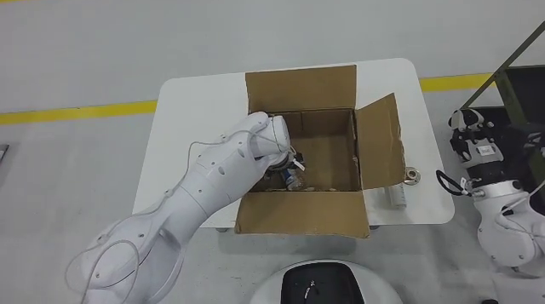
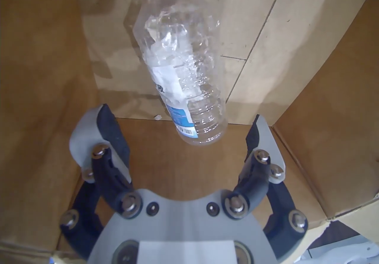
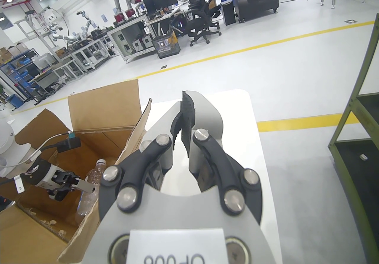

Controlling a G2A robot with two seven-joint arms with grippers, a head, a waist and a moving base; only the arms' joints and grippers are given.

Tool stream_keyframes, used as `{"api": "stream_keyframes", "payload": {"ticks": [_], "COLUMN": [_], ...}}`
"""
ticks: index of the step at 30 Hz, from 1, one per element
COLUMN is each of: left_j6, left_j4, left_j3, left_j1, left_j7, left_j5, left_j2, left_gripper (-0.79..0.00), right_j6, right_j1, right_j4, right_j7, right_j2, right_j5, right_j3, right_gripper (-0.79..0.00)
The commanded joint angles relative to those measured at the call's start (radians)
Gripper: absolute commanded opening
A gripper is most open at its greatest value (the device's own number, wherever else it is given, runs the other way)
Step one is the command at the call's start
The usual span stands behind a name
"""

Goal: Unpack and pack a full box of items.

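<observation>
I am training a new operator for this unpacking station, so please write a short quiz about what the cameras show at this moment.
1. True or false: the left gripper is shut on the clear bottle.
2. Where is the bottle? A: on the floor. B: inside the cardboard box. C: on a chair.
3. Fill in: the right gripper has its jaws ____.

Key
1. False. Its jaws stand open and are not closed on the bottle.
2. B.
3. shut.
</observation>
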Motion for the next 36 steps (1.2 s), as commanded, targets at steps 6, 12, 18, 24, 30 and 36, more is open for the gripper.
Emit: {"api": "stream_keyframes", "payload": {"ticks": [6,12,18,24,30,36], "left_j6": [0.032,0.064,0.089,0.131,0.229,0.261], "left_j4": [-0.065,-0.127,-0.196,-0.356,-0.597,-0.824], "left_j3": [0.000,0.000,0.000,0.000,-0.012,-0.164], "left_j1": [0.007,0.011,0.006,-0.040,-0.135,-0.118], "left_j7": [0.032,0.064,0.089,0.131,0.230,0.299], "left_j5": [-0.012,-0.018,-0.019,-0.033,-0.118,-0.105], "left_j2": [0.027,0.051,0.075,0.120,0.215,0.360], "left_gripper": [0.000,0.000,0.000,0.000,0.000,0.000], "right_j6": [-0.009,-0.010,-0.009,-0.009,-0.009,-0.008], "right_j1": [-0.008,-0.017,-0.023,-0.028,-0.030,-0.031], "right_j4": [-0.018,-0.027,-0.030,-0.034,-0.040,-0.043], "right_j7": [-0.013,-0.019,-0.025,-0.027,-0.030,-0.026], "right_j2": [0.002,0.002,0.003,0.004,0.005,0.005], "right_j5": [0.007,0.008,0.010,0.012,0.014,0.008], "right_j3": [0.006,0.004,0.005,0.003,-0.002,-0.010], "right_gripper": [-0.785,-0.785,-0.785,-0.785,-0.785,-0.785]}}
